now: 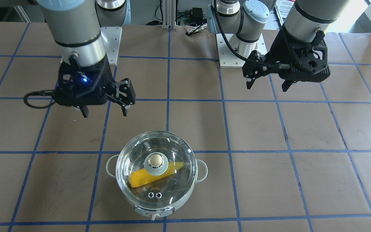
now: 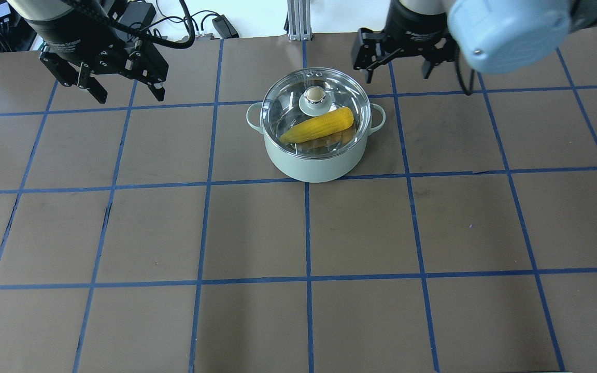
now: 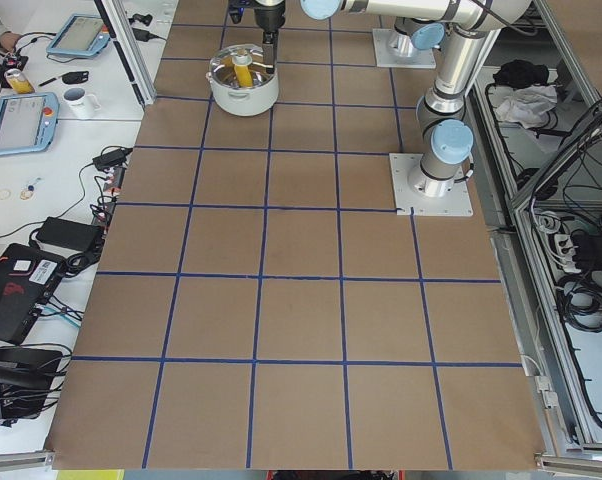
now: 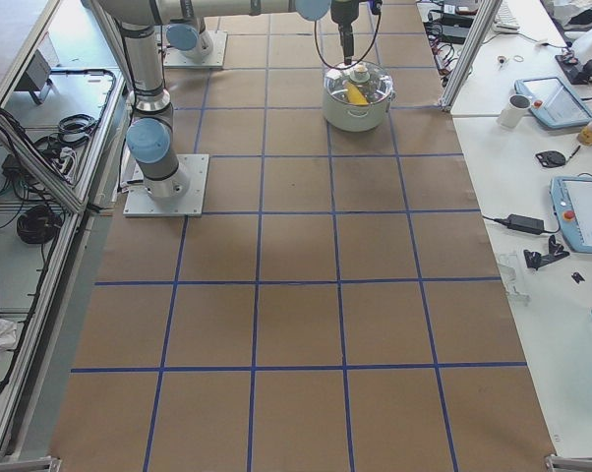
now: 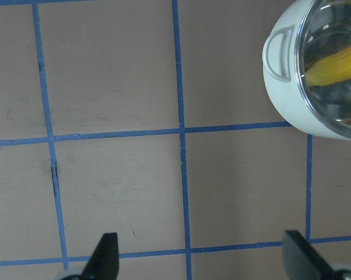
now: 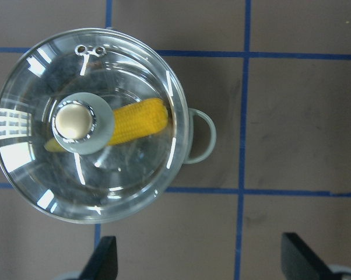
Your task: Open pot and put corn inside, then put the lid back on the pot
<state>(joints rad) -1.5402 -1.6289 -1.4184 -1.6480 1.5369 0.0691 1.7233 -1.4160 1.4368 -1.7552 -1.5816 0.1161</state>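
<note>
The pale mint-green pot (image 2: pixel 314 163) stands on the table's far middle square. The clear glass lid (image 2: pixel 288 103) with its beige knob sits on it. The yellow corn (image 2: pixel 319 127) lies inside, under the glass. My left gripper (image 2: pixel 129 97) is open and empty, raised well to the pot's left. My right gripper (image 2: pixel 397 72) is open and empty, raised just beyond the pot's right side. The right wrist view looks down on the lid (image 6: pixel 123 175) and corn (image 6: pixel 137 119). The left wrist view shows the pot (image 5: pixel 292 99) at its top right corner.
The brown table (image 2: pixel 298 233) carries a grid of blue tape. The arms' base plates (image 1: pixel 237 48) are bolted at the robot's edge. Side benches hold tablets (image 4: pixel 581 206) and mugs (image 4: pixel 517 108) beyond the table's edge.
</note>
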